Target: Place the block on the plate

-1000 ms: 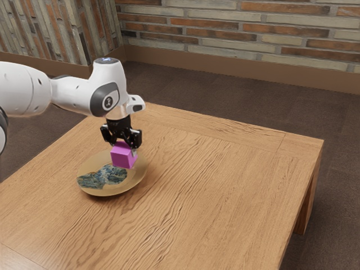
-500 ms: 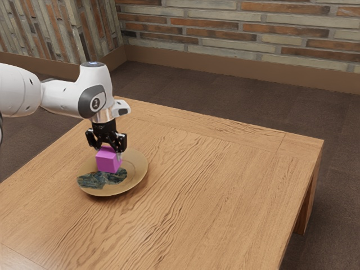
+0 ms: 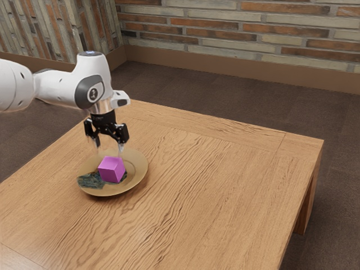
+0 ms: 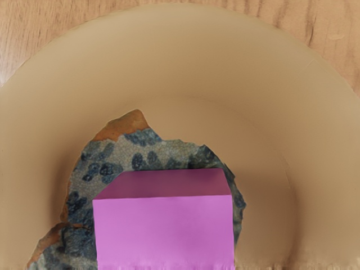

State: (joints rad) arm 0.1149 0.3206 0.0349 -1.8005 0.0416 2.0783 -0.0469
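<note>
while the jaws stand well apart with nothing gripped between them, the purple block (image 3: 112,170) lies within the round of the plate (image 3: 135,180), below the fingertips of the gripper (image 3: 109,151) and clear of them. it's a plain, smooth, straight-edged block, looking a bit tilted in the exterior view; whether it rests flat i can't tell. it covers part of a jagged patch (image 4: 115,152) on the plate, mottled blue and grey with dark leaf-like blots and rusty orange edges. the plate itself is tan, smooth and shallow, with a broad sloping rim. the gripper is black, its 2 fingers pointing down, and the arm (image 3: 62,87) above is glossy white with dark grey rings; a small pale mark on its joint is too small to read. around the plate runs the wooden table (image 3: 225,174), with wavy grain. beyond are a dark brown floor (image 3: 197,84) and 2 walls (image 3: 253,23) of rough orange and cream brick.
</note>
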